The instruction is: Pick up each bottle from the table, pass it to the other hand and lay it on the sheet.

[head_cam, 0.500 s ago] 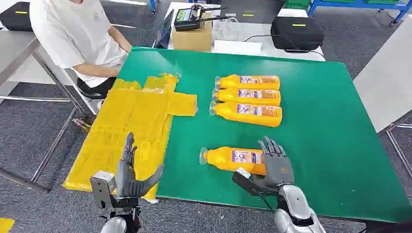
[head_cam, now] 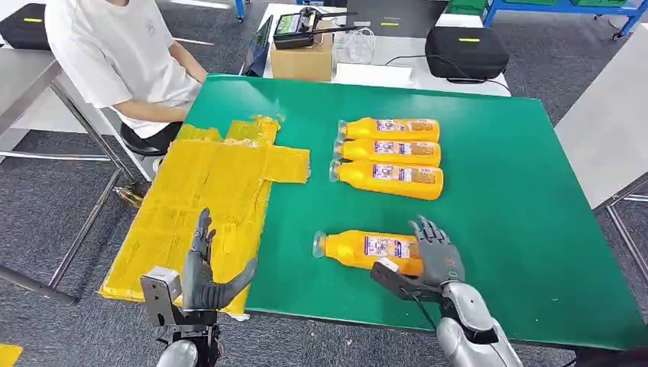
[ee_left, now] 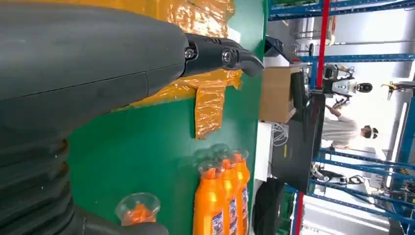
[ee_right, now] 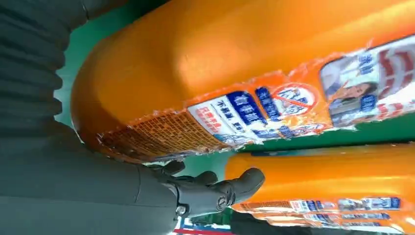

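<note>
- Bottle nearest the robot (head_cam: 367, 248) lies on its side on the green tabletop (head_cam: 520, 199), cap toward the yellow sheet (head_cam: 206, 191), apart from the row of three bottles (head_cam: 388, 151) farther back.
- Right hand (head_cam: 434, 256) sits at the base end of that bottle, fingers spread over its far side and thumb on the near side; nothing is gripped yet, and the right wrist view shows the fingers (ee_right: 230, 188) not wrapped around the body.
- Left hand (head_cam: 208, 275) hovers released above the near edge of the sheet, fingers apart, holding nothing.
- Judged best: settle the right palm lower over the fat part of the body before closing, since the round plastic looks likely to roll away.
- Close thumb and fingers evenly on opposite sides, then lift level.
- Leave the neck end free so the left hand has room to take it at the handover.
- Keep clear of the row of three behind.
</note>
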Controlling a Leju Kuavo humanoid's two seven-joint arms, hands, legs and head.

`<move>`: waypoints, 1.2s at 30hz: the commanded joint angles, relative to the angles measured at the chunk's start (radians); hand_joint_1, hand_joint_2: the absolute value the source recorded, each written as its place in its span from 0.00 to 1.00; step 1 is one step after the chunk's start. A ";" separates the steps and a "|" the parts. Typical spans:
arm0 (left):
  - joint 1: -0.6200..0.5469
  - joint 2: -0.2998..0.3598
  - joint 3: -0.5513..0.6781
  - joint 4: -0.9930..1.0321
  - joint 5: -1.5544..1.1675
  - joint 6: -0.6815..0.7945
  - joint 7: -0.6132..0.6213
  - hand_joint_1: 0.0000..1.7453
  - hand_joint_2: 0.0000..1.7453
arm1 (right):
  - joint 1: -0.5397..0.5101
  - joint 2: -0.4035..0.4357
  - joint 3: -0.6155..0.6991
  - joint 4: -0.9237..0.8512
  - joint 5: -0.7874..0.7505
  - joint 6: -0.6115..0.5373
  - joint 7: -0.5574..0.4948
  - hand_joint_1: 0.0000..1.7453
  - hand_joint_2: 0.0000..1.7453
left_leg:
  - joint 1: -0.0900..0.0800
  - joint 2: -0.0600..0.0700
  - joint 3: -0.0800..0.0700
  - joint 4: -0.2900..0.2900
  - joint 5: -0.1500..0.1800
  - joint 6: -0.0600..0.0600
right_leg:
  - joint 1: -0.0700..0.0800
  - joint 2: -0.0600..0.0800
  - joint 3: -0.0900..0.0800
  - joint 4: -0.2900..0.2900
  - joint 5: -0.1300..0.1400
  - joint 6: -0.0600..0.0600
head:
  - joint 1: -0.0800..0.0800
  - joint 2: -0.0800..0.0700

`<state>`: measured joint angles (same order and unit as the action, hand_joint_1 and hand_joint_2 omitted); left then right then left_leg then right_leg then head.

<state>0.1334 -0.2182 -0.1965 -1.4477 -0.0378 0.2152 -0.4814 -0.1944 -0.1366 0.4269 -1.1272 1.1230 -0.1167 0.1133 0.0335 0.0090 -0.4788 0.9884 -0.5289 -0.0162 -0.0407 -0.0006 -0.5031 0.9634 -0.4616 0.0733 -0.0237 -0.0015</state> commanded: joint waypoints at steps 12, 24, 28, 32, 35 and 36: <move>-0.055 0.018 -0.016 0.083 0.018 -0.012 0.007 0.00 1.00 | -0.079 -0.013 0.011 0.268 -0.129 0.052 -0.071 1.00 1.00 | 0.001 -0.003 0.008 -0.003 0.002 0.002 | 0.001 -0.002 0.009 -0.004 0.001 -0.004 | 0.000 0.000; -0.057 0.023 -0.030 0.097 0.035 -0.007 0.008 0.00 1.00 | -0.063 -0.022 0.024 0.298 -0.208 0.066 -0.078 1.00 1.00 | 0.001 -0.003 0.014 -0.004 0.002 0.003 | 0.002 -0.003 0.014 -0.005 0.002 -0.005 | 0.000 0.000; -0.055 0.027 -0.035 0.093 0.041 -0.006 0.006 0.00 1.00 | -0.048 -0.013 0.000 0.282 -0.260 0.035 -0.145 1.00 1.00 | 0.001 -0.003 0.016 -0.002 0.001 0.002 | 0.001 -0.002 0.015 -0.004 0.001 -0.003 | 0.000 0.000; -0.054 0.035 -0.043 0.086 0.052 -0.006 -0.002 0.00 1.00 | -0.010 0.006 -0.033 0.210 -0.372 0.025 -0.276 1.00 1.00 | 0.001 -0.003 0.015 -0.003 0.001 0.002 | 0.002 -0.003 0.015 -0.005 0.001 -0.004 | 0.000 0.000; -0.059 0.042 -0.054 0.085 0.067 -0.005 -0.015 0.00 1.00 | 0.052 0.030 -0.062 0.067 -0.485 -0.002 -0.404 1.00 1.00 | 0.001 -0.001 0.016 -0.002 0.000 0.001 | 0.002 -0.001 0.015 -0.003 0.000 -0.004 | 0.000 0.000; -0.058 0.042 -0.057 0.081 0.068 -0.005 -0.016 0.00 1.00 | 0.069 0.044 -0.068 0.018 -0.505 -0.009 -0.416 1.00 1.00 | 0.001 -0.002 0.015 -0.004 0.001 0.002 | 0.003 -0.002 0.014 -0.005 0.001 -0.006 | 0.000 0.000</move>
<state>0.1061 -0.2155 -0.2186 -1.4092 0.0130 0.2068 -0.4864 -0.2628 -0.1553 0.4143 -0.9495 0.7533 -0.0977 -0.1604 0.0339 0.0106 -0.4633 0.9883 -0.5298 -0.0161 -0.0403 0.0008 -0.4893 0.9625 -0.4616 0.0734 -0.0237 -0.0015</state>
